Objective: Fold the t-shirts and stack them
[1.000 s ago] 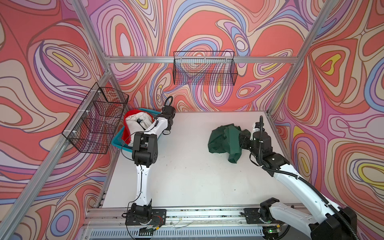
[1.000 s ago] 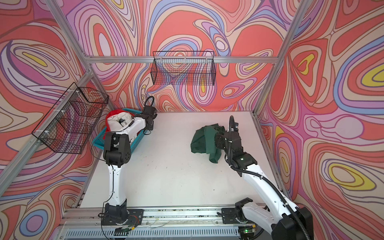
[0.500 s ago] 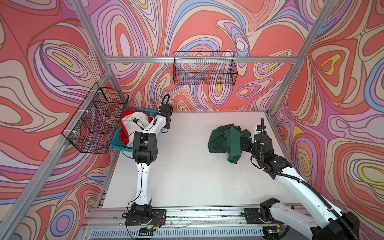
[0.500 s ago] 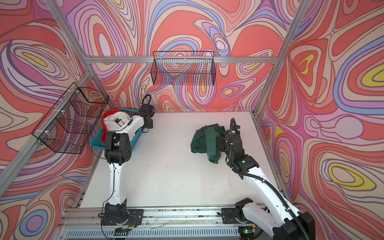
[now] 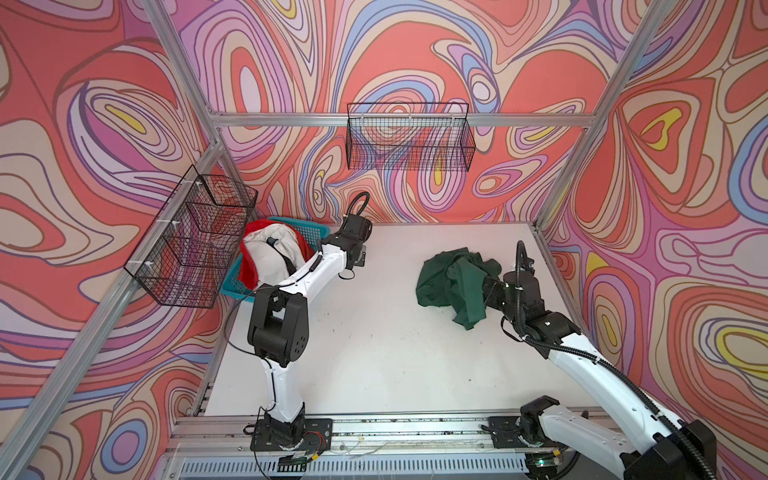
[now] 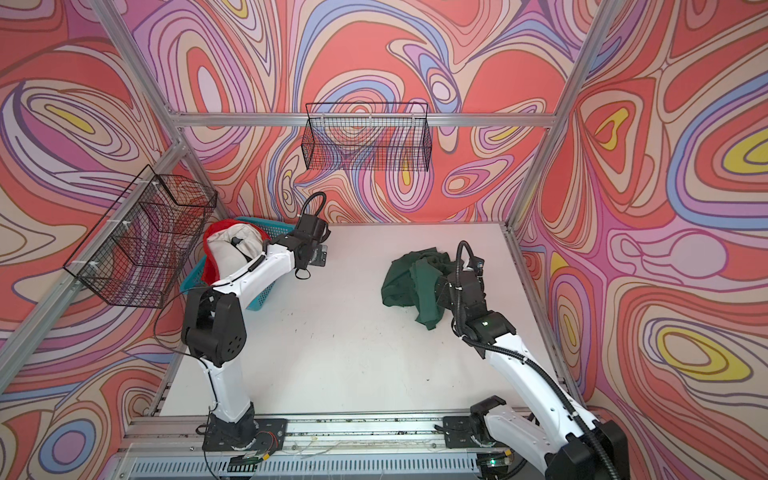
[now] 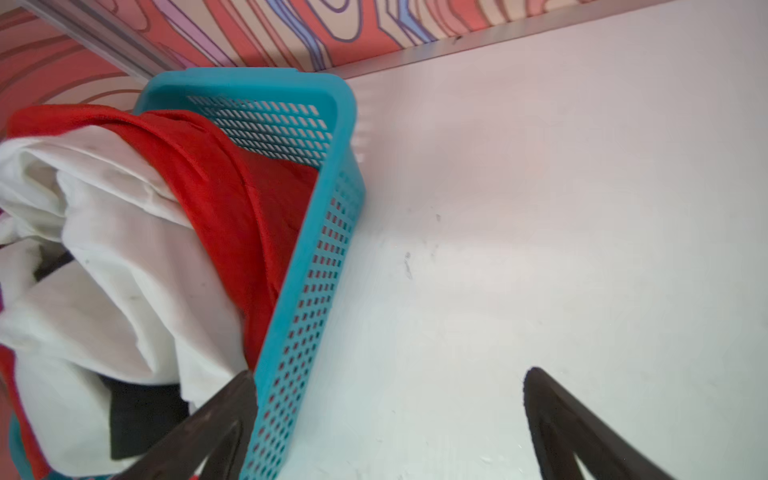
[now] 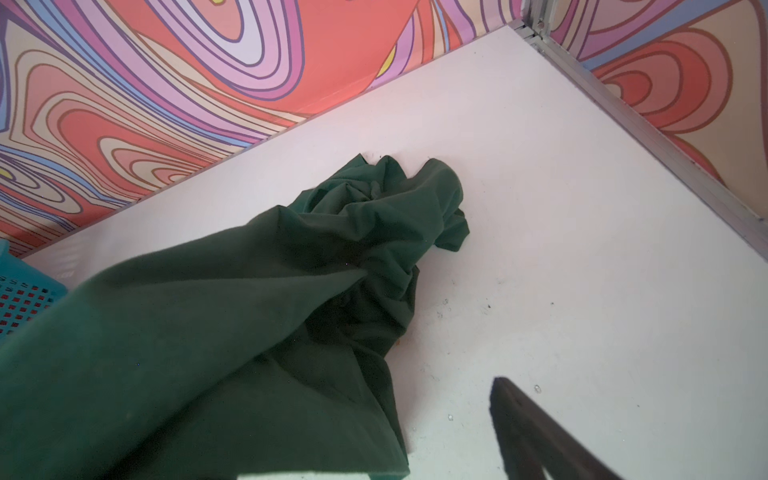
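While the left gripper [image 7: 390, 372] has its fingers [image 7: 216, 419] spread wide with only bare table [image 7: 540, 208] between them, it holds nothing. One finger sits right at the wall of the teal basket [image 7: 332, 137] and the other is well out over the table. My read is that it is beside the basket, either ready to reach in for a shirt or on its way elsewhere; I can't say which. Just past the basket-side finger the white t-shirt [image 7: 104, 270] is bunched on top. The red t-shirt [image 7: 224, 199] drapes under and behind it, up toward the far rim. Both are heaped, neither folded, and a dark scrap low by that finger shows too little to name. On the right gripper [image 5: 489, 287], the wrist view shows one finger [image 8: 528, 424] clear of the cloth, with bare table between it and the hem. The other finger is hidden by the green t-shirt [image 8: 291, 266], which drapes over that side. So the jaws are apart and not clamped on the cloth, but whether cloth rests on the hidden finger can't be told. The green t-shirt lies crumpled on the table, starting at these fingers and running away from them toward the back wall. Its sleeves and neck are unreadable and no tag is seen. It probably lies on open table because there is room to spread it, and the gripper is held well above the table at its near edge to hunt for a hem or corner. The task looks early, with nothing flat and no stack. Far beyond both grippers, a wire basket [image 5: 409, 141] hangs on the back wall.
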`<move>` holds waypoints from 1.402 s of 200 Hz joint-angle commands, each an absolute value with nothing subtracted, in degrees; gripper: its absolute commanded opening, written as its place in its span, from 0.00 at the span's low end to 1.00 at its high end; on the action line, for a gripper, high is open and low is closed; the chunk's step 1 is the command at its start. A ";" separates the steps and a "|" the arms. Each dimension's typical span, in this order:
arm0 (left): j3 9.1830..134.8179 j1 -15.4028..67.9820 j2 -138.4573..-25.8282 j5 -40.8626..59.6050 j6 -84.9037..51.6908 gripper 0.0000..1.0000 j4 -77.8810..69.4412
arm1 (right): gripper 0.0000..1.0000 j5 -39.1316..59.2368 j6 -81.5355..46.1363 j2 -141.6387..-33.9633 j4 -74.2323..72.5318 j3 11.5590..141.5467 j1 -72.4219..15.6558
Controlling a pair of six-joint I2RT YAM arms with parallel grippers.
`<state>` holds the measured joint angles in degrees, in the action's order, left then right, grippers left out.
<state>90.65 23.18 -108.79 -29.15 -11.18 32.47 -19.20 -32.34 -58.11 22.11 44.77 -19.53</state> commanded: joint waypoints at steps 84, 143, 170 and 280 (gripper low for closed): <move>93.84 37.15 -116.57 1.55 -18.53 0.95 27.34 | 0.00 -20.34 -35.73 -60.88 24.60 47.21 -19.51; 97.74 38.84 -123.53 6.36 -21.06 0.89 26.84 | 0.00 -22.36 -36.10 -57.45 24.61 44.83 -19.51; 99.04 39.62 -125.81 5.69 -21.13 0.85 26.50 | 0.00 -22.20 -35.77 -57.40 24.65 44.82 -19.49; 108.01 40.65 -135.60 5.58 -20.93 0.45 31.67 | 0.00 -23.41 -34.39 -56.60 25.68 45.07 -19.50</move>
